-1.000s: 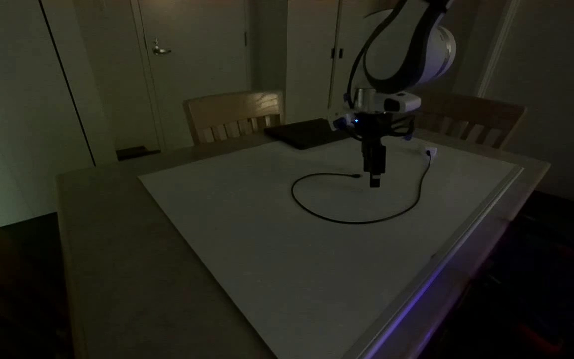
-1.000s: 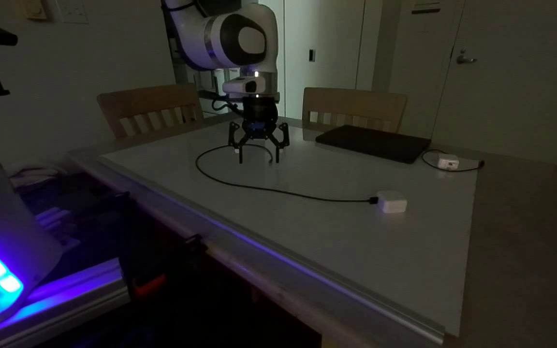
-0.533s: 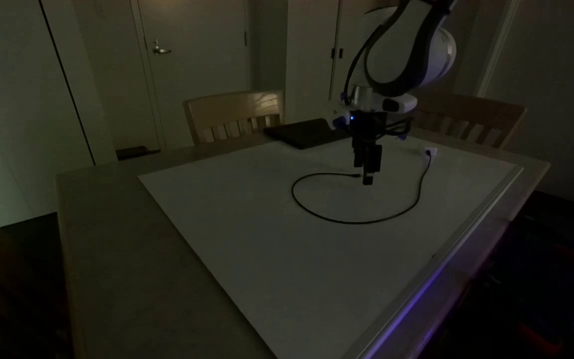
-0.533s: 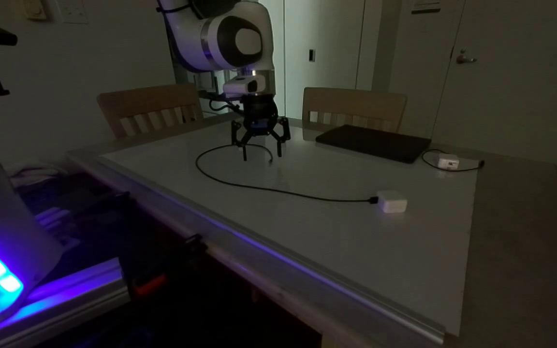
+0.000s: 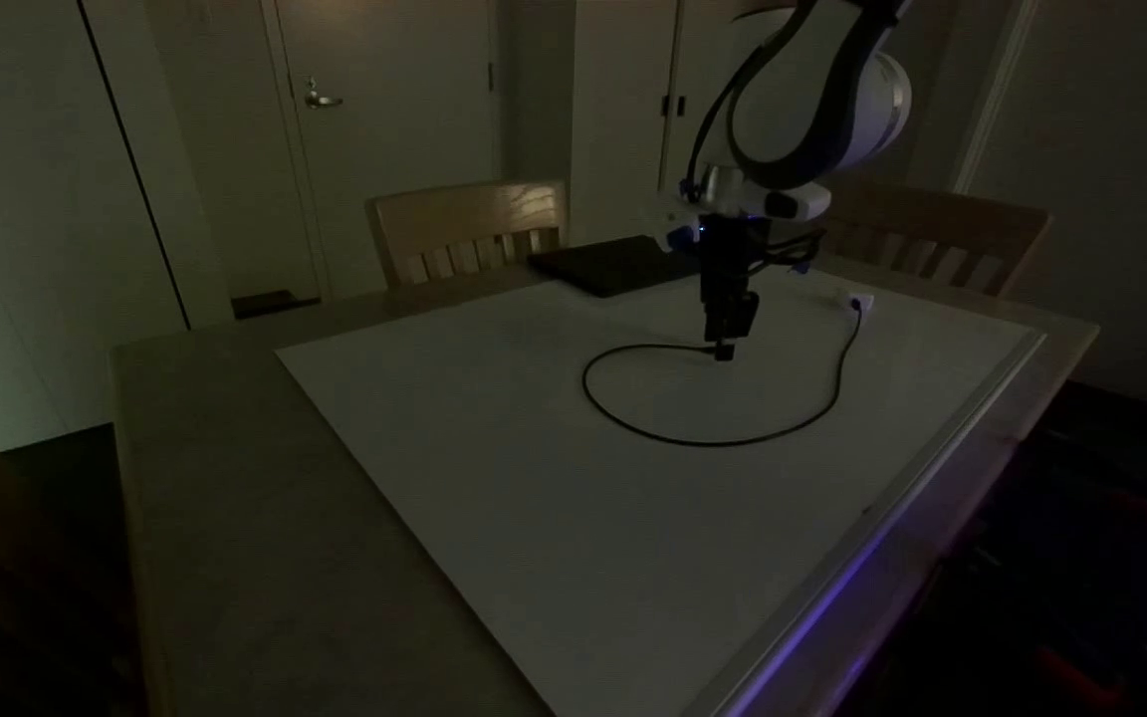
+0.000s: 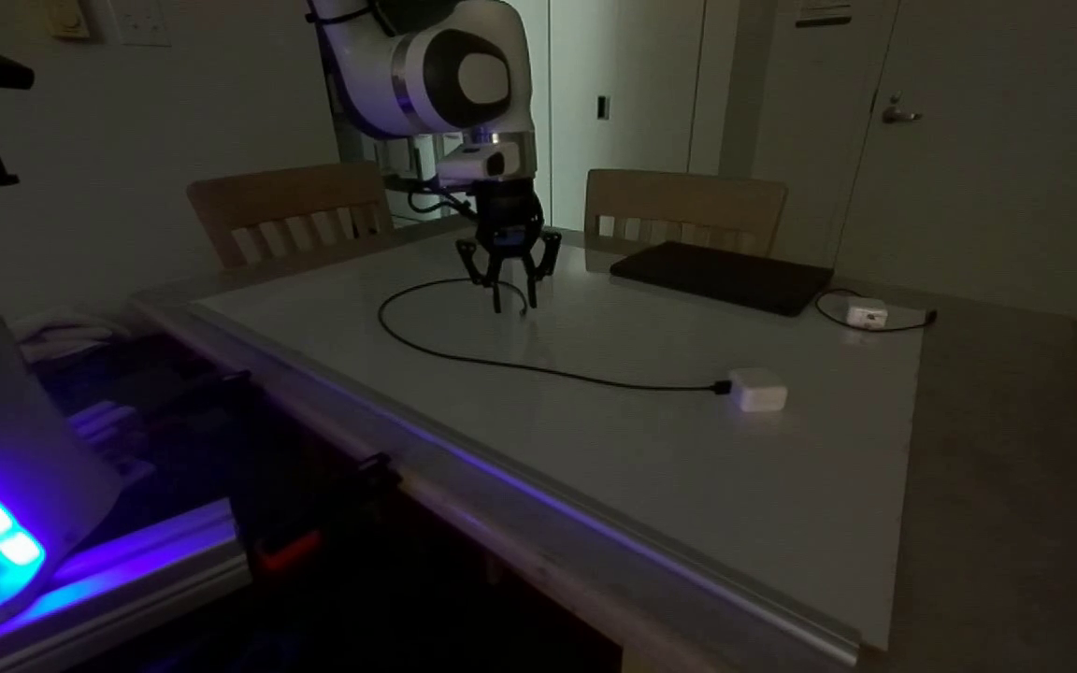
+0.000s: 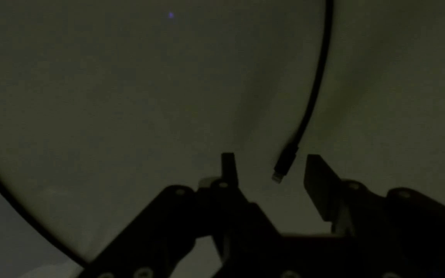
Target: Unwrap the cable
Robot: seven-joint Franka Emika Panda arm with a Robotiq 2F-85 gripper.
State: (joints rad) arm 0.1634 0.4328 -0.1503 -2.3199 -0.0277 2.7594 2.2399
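fingers (image 7: 229, 170) of the gripper (image 6: 515, 309) have drawn together since earlier: partly narrowed, holding nothing, left and right of the plug (image 7: 285, 160) on the cable (image 7: 318, 77), which curves across the pale board (image 6: 679, 467). grasping seems the step; next, probably squeeze, then pull straight.

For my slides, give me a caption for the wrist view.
Open pincer, with the plug of the cable showing between its fingers.

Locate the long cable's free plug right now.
In the wrist view, the free plug is right of centre, appearing between the jaws of the open gripper, nearer the jaw on the picture's right; the cable leads toward the frame's top.
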